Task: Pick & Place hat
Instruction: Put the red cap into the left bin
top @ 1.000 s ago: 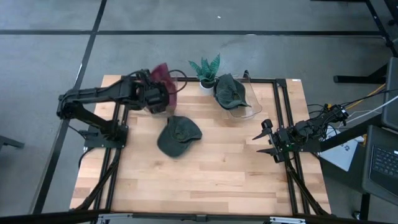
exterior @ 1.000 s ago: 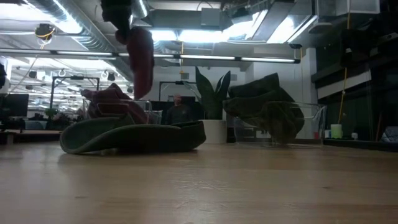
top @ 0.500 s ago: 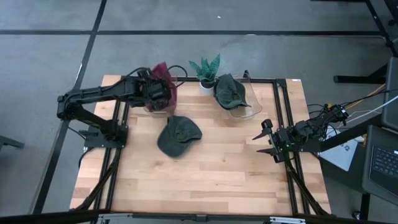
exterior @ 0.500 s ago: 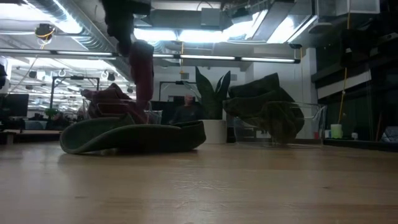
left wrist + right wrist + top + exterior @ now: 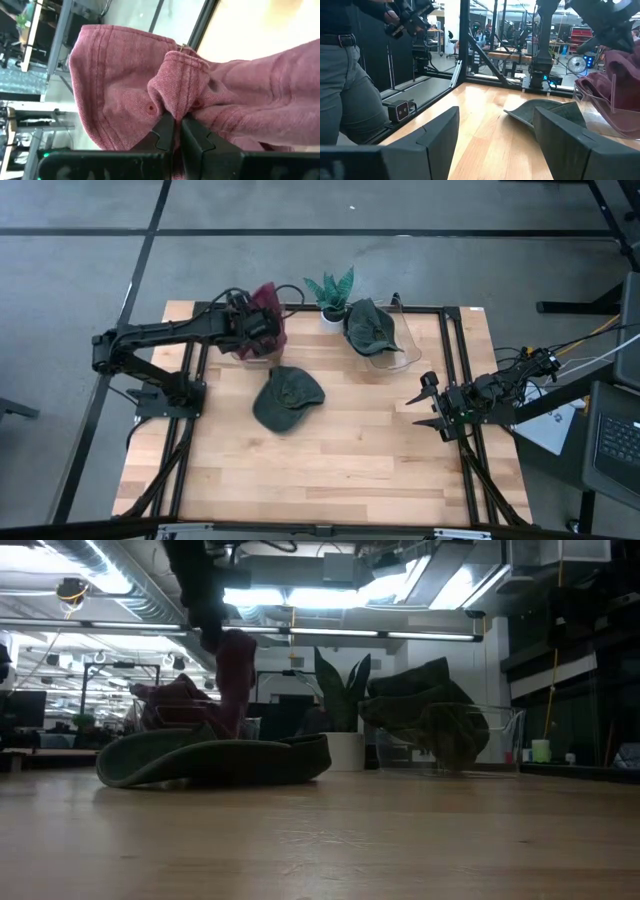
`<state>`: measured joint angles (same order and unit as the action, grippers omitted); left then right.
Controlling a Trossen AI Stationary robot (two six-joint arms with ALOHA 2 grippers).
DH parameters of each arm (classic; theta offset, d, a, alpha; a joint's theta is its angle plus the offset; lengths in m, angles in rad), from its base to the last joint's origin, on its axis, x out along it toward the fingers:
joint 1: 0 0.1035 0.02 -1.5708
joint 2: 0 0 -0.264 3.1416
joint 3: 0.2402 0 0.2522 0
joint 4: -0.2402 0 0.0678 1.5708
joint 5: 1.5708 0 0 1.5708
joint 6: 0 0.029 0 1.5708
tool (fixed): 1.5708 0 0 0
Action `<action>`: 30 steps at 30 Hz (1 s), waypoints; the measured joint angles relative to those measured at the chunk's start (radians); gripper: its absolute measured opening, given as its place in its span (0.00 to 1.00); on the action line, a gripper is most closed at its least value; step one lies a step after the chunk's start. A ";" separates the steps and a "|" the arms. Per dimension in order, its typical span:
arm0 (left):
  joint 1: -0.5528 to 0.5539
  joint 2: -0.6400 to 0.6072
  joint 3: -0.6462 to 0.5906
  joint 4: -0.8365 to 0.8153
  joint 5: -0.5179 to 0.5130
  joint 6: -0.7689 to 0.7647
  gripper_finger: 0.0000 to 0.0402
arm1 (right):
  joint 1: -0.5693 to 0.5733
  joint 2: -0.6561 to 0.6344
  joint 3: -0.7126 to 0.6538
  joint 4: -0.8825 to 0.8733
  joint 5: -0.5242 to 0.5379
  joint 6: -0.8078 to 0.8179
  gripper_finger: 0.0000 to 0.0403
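Note:
My left gripper [image 5: 254, 326] [image 5: 212, 632] is over the table's far left part, shut on a dark red hat [image 5: 267, 304] [image 5: 236, 670] [image 5: 130, 80]. That hat hangs above a clear bin [image 5: 250, 352] in which more red cloth [image 5: 172, 702] lies. A dark green hat [image 5: 287, 397] [image 5: 215, 758] [image 5: 545, 111] rests on the table's middle, brim down. A second green hat [image 5: 370, 326] [image 5: 425, 705] sits in another clear bin [image 5: 398, 352]. My right gripper [image 5: 416, 410] [image 5: 495, 145] waits open near the right edge. My left gripper pinches a bunched fold of the red hat's cloth [image 5: 172, 107] between its two fingers [image 5: 162, 132], several layers gathered together. The hat is lifted clear of the table and hangs slack below the fingers, its lower end [image 5: 232, 720] down by the bin.
A potted plant [image 5: 331, 290] [image 5: 340, 700] stands at the far edge between the two bins. Black frame rails [image 5: 450, 360] run along the table's sides. A person [image 5: 350, 75] stands beyond the table in the right wrist view. Bare wood [image 5: 330, 470] lies toward the near edge.
My left gripper has come down and shifted slightly toward the table's right, staying shut. The red hat has dropped with it, so its lower end now hangs by the clear bin. The green hats and my right arm have kept still.

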<state>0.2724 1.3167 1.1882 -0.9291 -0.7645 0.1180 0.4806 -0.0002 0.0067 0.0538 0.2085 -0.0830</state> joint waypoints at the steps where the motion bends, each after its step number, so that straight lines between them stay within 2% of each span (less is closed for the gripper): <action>1: 0.007 0.000 -0.006 0.000 0.004 0.000 0.03 | 0.000 0.000 0.000 0.000 0.000 0.000 0.63; 5: 0.019 0.000 -0.052 -0.003 0.015 0.000 0.03 | 0.000 0.000 0.000 0.000 0.000 0.000 0.63; 10: 0.018 -0.015 -0.102 -0.033 0.088 -0.021 0.03 | 0.000 0.000 0.000 0.000 0.000 0.000 0.63; 17: 0.017 -0.059 -0.114 -0.208 0.087 -0.054 0.03 | 0.000 0.000 0.000 0.000 0.000 0.000 0.63; 24: 0.019 -0.084 -0.115 -0.381 0.086 -0.116 0.11 | 0.000 0.000 0.000 0.000 0.000 0.000 0.63; 30: 0.057 -0.093 -0.163 -0.378 0.113 -0.131 0.22 | 0.000 0.000 0.000 0.000 0.000 0.000 0.63</action>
<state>0.3290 1.2232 1.0251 -1.3067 -0.6511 -0.0128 0.4808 -0.0002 0.0067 0.0538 0.2085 -0.0830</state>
